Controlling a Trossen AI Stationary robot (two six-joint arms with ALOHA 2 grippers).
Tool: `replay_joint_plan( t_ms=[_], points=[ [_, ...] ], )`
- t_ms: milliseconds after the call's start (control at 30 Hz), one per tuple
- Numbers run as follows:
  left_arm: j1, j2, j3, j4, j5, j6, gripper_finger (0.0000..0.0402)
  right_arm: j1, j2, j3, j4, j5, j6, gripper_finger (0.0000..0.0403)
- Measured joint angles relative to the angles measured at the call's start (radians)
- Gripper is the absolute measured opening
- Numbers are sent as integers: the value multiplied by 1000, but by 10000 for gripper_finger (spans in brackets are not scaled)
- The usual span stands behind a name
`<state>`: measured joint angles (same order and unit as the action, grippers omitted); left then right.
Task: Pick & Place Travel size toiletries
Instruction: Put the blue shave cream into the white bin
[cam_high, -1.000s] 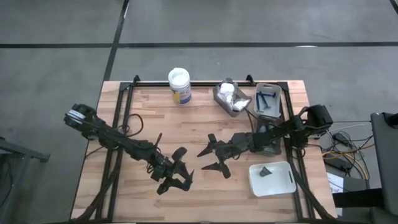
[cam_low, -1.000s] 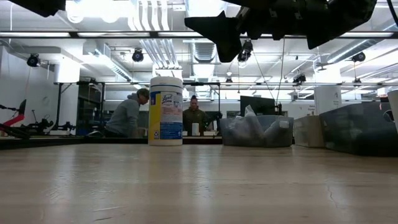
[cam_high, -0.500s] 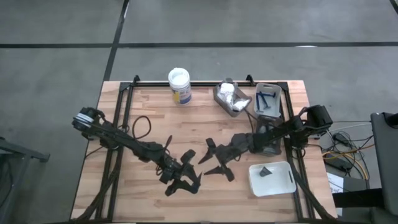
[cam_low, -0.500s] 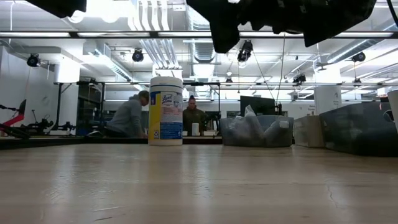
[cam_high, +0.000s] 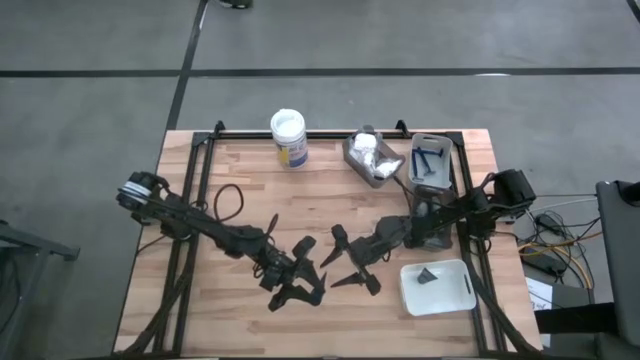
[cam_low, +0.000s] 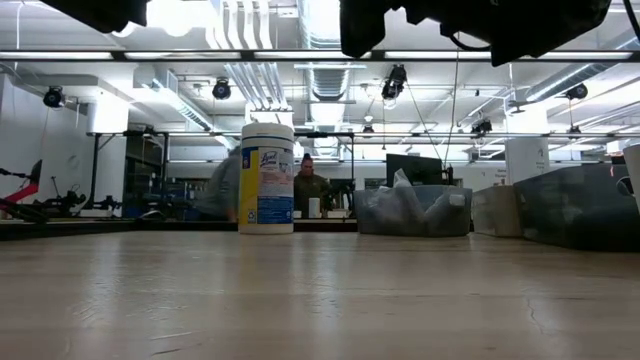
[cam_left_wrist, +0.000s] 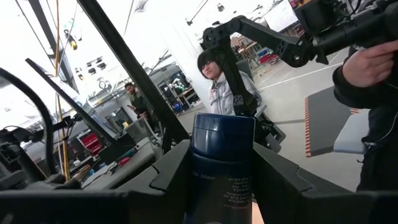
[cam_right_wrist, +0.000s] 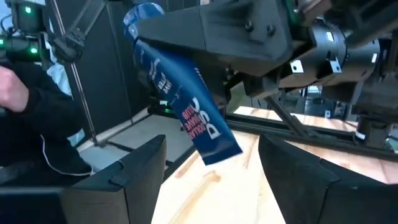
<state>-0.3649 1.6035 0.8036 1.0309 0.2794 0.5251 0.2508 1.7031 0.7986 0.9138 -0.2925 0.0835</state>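
A dark blue tube with white lettering (cam_left_wrist: 221, 163) stands between my left gripper's (cam_left_wrist: 221, 186) fingers; in the right wrist view the blue tube (cam_right_wrist: 186, 106) slants down out of that gripper. In the high view my left gripper (cam_high: 298, 272) hovers over the table's middle near part. My right gripper (cam_high: 346, 262) faces it from the right, open, its fingers (cam_right_wrist: 137, 171) on either side below the tube without touching. White packets fill a grey tray (cam_high: 372, 158), blue sticks lie in another grey tray (cam_high: 431, 162), and a dark item (cam_high: 427, 276) lies in the white tray (cam_high: 452, 290). My left gripper pinches the blue tube between its two fingers (cam_left_wrist: 174, 177), on the tube's sides (cam_left_wrist: 198, 177). One end (cam_left_wrist: 224, 124) sticks out past the fingertips. The tube is lifted clear of the table and hangs tilted, its free end (cam_right_wrist: 217, 146) toward my right gripper.
A white-lidded jar (cam_high: 288, 138) with a blue-yellow label stands at the far edge, also the jar (cam_low: 267, 178) in the low view. The trays sit far right and near right. People stand in the room beyond, one person (cam_left_wrist: 217, 74) behind the tube. Bare wood lies on the left.
My left gripper has moved toward the table's right, closing on my right gripper. My right gripper has shifted a little toward the near edge. Both stay above the table.
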Motion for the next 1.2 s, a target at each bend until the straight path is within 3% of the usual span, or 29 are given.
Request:
replay_joint_plan(
  t_ms=[333, 500, 900, 1200],
  points=[
    [35, 0, 0, -21, 10, 2, 154, 0, 0, 20, -4, -85, -17, 196],
    [52, 0, 0, -21, 59, 0, 154, 0, 0, 38, -27, -102, -26, 149],
    [55, 0, 1, -28, 72, -7, 154, 0, 0, 44, -46, -114, -34, 22],
    [56, 0, 1, -63, 62, -93, 154, 0, 0, 43, -81, -110, -15, 17]
  ],
)
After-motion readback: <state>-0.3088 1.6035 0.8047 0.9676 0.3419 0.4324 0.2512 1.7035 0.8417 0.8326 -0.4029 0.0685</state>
